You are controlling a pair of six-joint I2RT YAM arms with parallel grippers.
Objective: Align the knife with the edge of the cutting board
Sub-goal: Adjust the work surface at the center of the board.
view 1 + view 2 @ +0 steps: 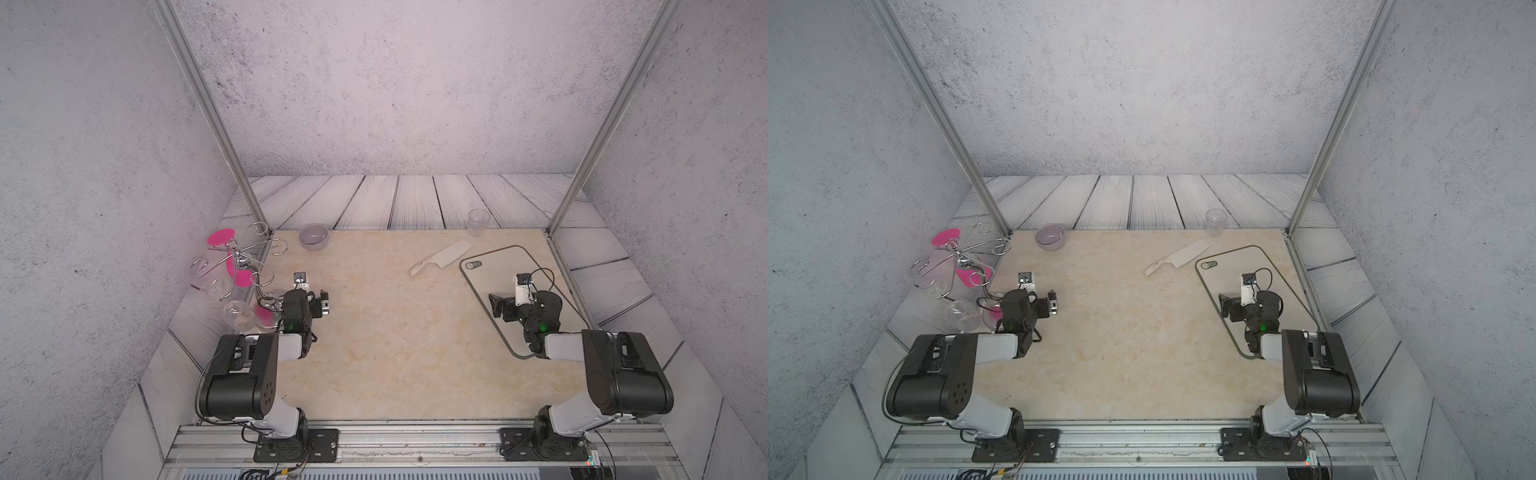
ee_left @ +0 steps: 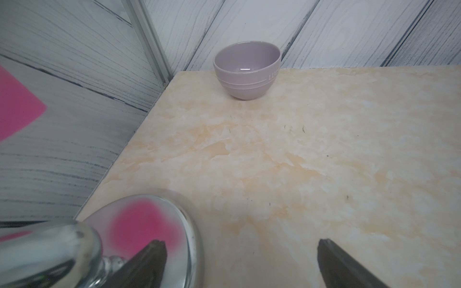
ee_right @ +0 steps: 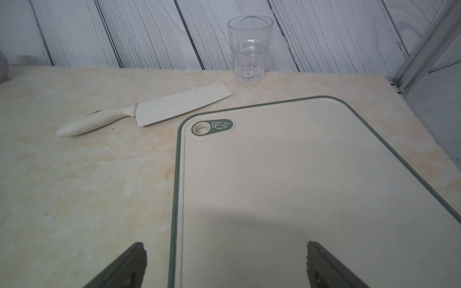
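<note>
The cream cleaver-shaped knife point(image 1: 442, 257) point(image 1: 1177, 257) point(image 3: 159, 109) lies flat on the marble tabletop. It sits at an angle just off the far left corner of the cutting board point(image 1: 511, 259) point(image 1: 1233, 262) point(image 3: 299, 174), not touching it. The board is beige with a dark green rim and lies skewed at the right side. My right gripper point(image 1: 496, 307) point(image 1: 1225, 305) point(image 3: 224, 244) hovers open over the board's left rim and is empty. My left gripper point(image 1: 322, 305) point(image 1: 1052, 305) point(image 2: 240, 243) stands open and empty at the table's left side.
A lilac bowl point(image 1: 313, 237) point(image 2: 247, 69) sits at the far left and a clear tumbler point(image 1: 477, 222) point(image 3: 249, 47) stands behind the knife. A wire rack point(image 1: 239, 266) with wine glasses and pink discs crowds the left edge. The rack's chrome base stands beside my left finger.
</note>
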